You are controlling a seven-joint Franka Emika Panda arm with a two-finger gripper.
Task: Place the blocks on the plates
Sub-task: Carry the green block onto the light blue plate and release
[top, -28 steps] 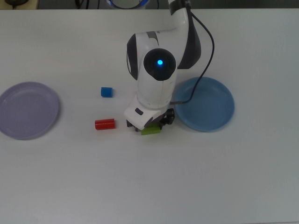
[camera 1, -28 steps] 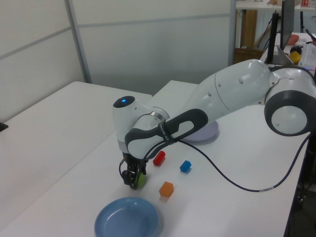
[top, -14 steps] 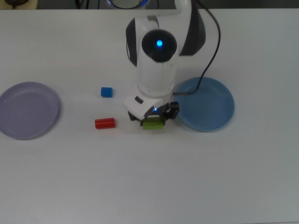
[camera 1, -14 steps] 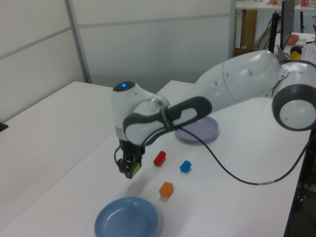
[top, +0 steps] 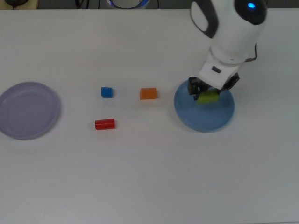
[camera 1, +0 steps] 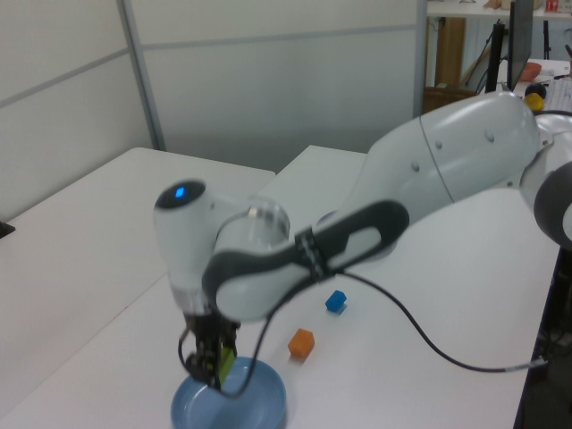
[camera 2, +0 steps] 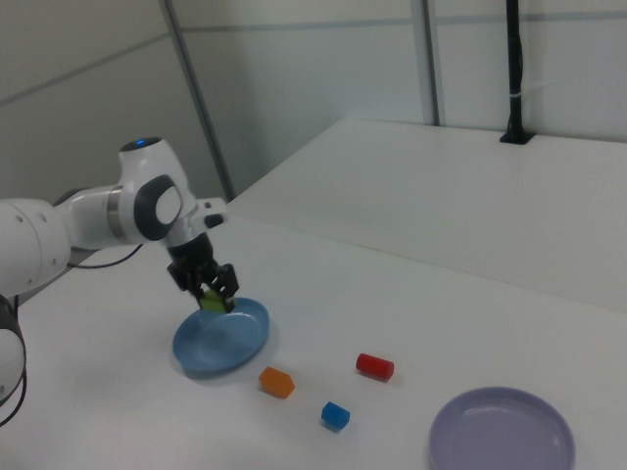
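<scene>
My gripper is shut on the lime-green brick and holds it just above the medium blue plate. The right view shows the same gripper with the green brick over the far part of the blue plate. In the left view the gripper hangs over the blue plate. The orange brick, the blue cube and the red elongated block lie on the table. The lavender plate sits bare at the top view's left.
The white arm reaches in from the top view's upper edge, over the table behind the blue plate. In the left view the arm hides the lavender plate and the red block. A black post stands at the table's far edge in the right view.
The gripper has lifted the green brick off the table and carried it to the top view's right, over the blue plate. The orange brick, hidden under the arm before, now shows.
</scene>
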